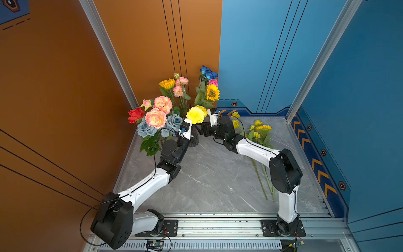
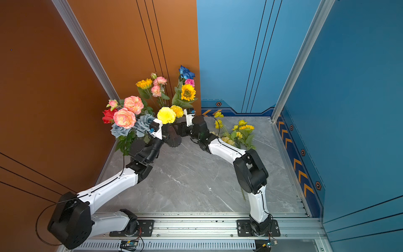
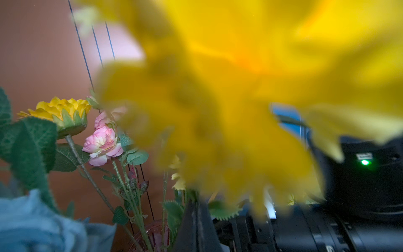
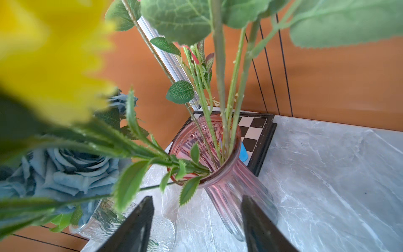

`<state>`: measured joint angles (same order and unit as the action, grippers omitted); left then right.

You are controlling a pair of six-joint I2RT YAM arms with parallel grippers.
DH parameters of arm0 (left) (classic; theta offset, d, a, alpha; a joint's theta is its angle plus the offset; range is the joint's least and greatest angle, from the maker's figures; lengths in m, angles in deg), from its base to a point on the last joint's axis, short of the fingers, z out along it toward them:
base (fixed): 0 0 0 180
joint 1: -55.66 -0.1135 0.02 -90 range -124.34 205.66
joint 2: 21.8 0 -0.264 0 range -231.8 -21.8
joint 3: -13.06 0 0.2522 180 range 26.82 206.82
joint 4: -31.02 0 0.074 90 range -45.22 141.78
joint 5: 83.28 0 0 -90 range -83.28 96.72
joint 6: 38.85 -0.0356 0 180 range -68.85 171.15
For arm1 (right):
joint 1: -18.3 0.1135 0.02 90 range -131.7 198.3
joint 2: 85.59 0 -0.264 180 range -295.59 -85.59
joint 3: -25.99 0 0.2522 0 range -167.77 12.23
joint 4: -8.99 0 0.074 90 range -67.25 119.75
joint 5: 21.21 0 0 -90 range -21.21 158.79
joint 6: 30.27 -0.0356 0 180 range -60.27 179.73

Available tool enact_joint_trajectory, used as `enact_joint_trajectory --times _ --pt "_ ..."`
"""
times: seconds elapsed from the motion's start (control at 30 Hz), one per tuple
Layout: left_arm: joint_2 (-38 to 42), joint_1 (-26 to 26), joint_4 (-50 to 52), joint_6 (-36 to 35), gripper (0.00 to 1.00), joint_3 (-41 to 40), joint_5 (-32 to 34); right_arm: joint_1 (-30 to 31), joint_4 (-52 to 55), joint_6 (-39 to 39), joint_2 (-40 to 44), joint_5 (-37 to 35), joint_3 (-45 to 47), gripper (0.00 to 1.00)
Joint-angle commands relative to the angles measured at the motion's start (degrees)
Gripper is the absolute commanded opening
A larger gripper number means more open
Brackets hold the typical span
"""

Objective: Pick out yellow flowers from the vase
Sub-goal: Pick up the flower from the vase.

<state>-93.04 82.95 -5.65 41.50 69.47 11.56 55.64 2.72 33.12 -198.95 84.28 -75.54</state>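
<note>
A ruffled yellow flower (image 1: pixel 195 115) stands out over the pink ribbed vase (image 4: pixel 220 152). Its bloom fills the left wrist view as a yellow blur (image 3: pixel 229 87). My left gripper (image 3: pixel 196 203) is shut on its green stem just under the bloom. The lower stem (image 4: pixel 152 152) still reaches into the vase mouth. My right gripper (image 4: pixel 198 197) is open beside the vase's neck, with nothing between its fingers. A second yellow pompom (image 1: pixel 202 109) and two sunflowers (image 1: pixel 212 92) (image 1: pixel 168 83) rise from the vase area. Several yellow flowers (image 1: pixel 260 131) lie on the table behind my right arm.
A clear glass vase (image 4: pixel 122 220) with grey-blue roses (image 1: pixel 145 128), peach peonies (image 1: pixel 156 117) and a red flower (image 1: pixel 135 114) stands left of the pink one. A chessboard (image 4: pixel 257 133) lies behind the vases in the corner. Orange and blue walls close in behind.
</note>
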Motion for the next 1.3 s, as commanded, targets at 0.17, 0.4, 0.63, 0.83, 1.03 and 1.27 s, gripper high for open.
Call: enact_joint_trajectory --times 0.17,0.4,0.63,0.83,1.03,1.27 --pt "4.1 0.9 4.2 3.0 0.0 0.4 2.5 -0.3 3.1 3.1 9.2 -1.9 5.2 1.0" --pt "8.3 1.8 11.4 6.5 0.0 2.4 1.9 0.2 9.2 6.9 15.8 -4.5 8.1 1.0" --pt "12.5 3.2 21.3 8.2 0.0 6.1 1.4 1.2 13.7 11.3 22.3 -5.9 12.2 1.0" --pt "14.0 3.5 26.5 9.8 0.0 9.7 0.4 2.5 16.4 15.6 28.1 -7.0 15.8 1.0" --pt "14.5 4.2 30.2 11.4 0.0 13.9 -0.2 5.0 17.6 18.8 33.7 -7.6 17.9 1.0" --pt "14.2 4.5 34.6 13.2 0.0 20.3 -1.8 6.1 20.0 21.5 35.8 -8.3 15.1 1.0"
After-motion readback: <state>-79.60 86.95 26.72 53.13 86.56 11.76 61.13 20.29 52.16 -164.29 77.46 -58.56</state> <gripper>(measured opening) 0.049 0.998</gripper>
